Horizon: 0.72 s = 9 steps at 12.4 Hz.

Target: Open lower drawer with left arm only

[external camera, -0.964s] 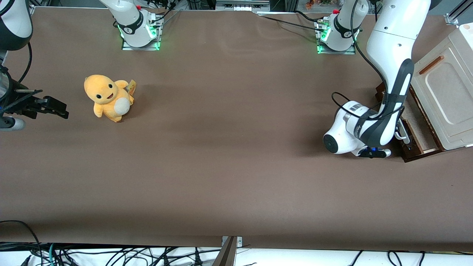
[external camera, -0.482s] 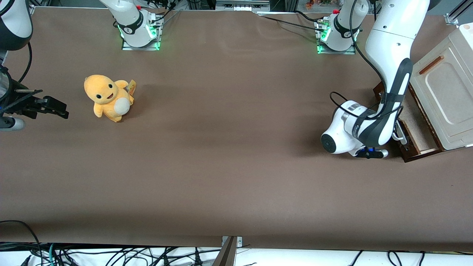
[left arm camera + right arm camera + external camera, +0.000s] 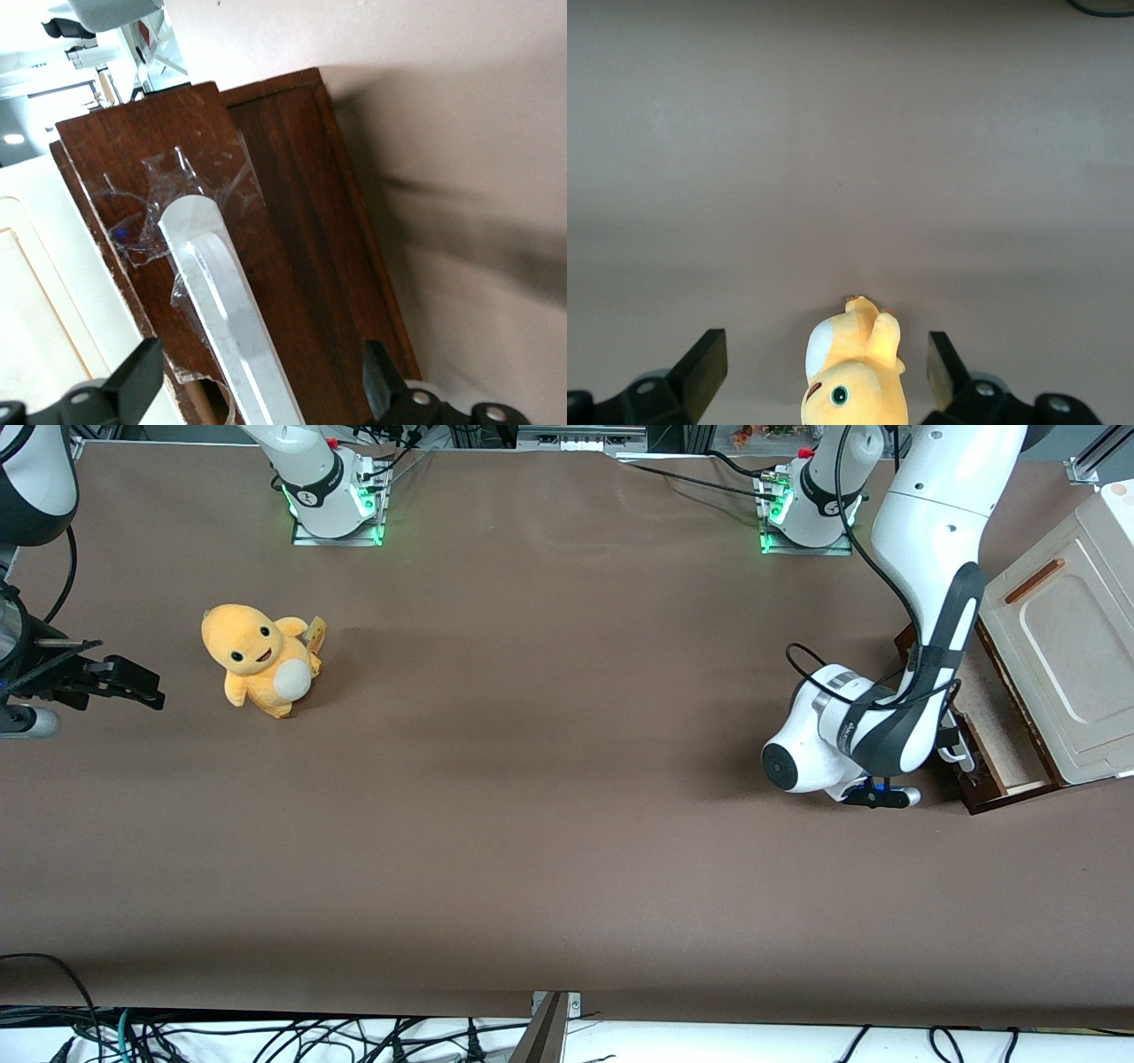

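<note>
The lower drawer stands partly pulled out of the cream cabinet, showing its pale inside. Its dark brown front carries a white bar handle fixed with clear tape. The left arm bends down in front of the drawer, and its wrist covers most of the drawer front in the front view. My gripper is open, one finger on each side of the handle with a gap to it. Nothing is held.
A yellow plush toy sits toward the parked arm's end of the table. The cream panelled front with a thin brown handle lies above the lower drawer. The brown table stretches between toy and cabinet.
The left arm's wrist has drawn slightly away from the cabinet, toward the parked arm's end. The drawer has come out slightly further.
</note>
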### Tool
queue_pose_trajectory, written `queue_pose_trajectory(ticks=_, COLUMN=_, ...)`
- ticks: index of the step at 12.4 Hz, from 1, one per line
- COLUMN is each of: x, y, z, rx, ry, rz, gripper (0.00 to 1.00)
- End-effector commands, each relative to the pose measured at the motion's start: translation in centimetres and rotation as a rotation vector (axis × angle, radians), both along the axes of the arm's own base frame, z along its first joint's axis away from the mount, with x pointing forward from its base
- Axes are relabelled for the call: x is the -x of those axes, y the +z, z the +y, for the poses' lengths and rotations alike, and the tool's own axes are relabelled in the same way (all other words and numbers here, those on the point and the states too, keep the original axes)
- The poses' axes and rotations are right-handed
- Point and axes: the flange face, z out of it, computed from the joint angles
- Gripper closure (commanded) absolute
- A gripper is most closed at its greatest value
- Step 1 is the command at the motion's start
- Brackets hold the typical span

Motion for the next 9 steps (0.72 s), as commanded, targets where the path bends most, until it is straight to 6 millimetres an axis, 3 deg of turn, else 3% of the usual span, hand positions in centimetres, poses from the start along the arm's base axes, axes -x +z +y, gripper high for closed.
queue_pose_trajectory(ticks=1, x=-1.4, y=3.3, z=-1.8, rx=0.101, ry=-0.018, rz=-0.057, gripper=0.0)
queue_pose_trajectory(ticks=5, x=-3.0, y=9.9, z=-4.7, rx=0.471, ry=0.059, rz=-0.264, gripper=0.0)
queue_pose_trajectory(ticks=9, x=-4.2, y=15.8, z=-3.4, rx=0.771, ry=0.189, rz=-0.438, gripper=0.0)
